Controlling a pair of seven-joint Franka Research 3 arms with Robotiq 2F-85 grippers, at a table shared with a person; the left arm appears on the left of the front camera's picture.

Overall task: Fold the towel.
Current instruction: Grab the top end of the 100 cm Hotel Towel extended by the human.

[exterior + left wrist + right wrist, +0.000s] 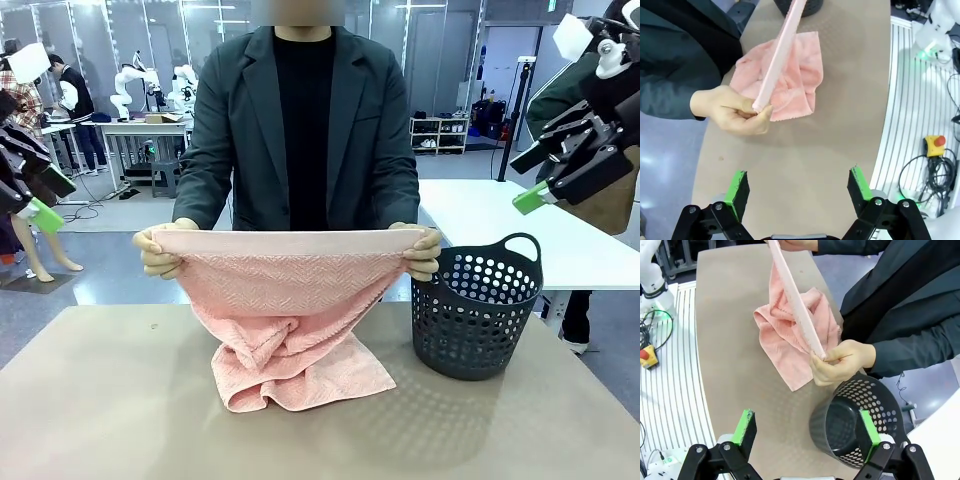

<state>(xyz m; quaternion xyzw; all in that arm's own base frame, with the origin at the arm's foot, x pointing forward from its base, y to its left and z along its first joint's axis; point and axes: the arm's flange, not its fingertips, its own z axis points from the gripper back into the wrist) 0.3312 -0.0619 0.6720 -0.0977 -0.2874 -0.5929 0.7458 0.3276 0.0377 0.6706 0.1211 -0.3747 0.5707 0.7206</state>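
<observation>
A person at the far side holds the salmon-pink towel (285,290) stretched by its top edge between both hands (160,250), its lower part bunched on the table. In the left wrist view the towel (790,75) hangs from a hand (732,110) well ahead of my open left gripper (799,187). In the right wrist view the towel (795,325) lies beyond my open right gripper (807,427), which hovers high over the basket. In the front view the left gripper (35,195) is raised at the left edge and the right gripper (555,170) at the upper right, both apart from the towel.
A dark perforated basket (475,310) with handles stands on the tan table (120,400) right of the towel, empty inside (840,425). A white table (500,215) lies behind it. A red stop button (938,142) and cables sit off the table edge.
</observation>
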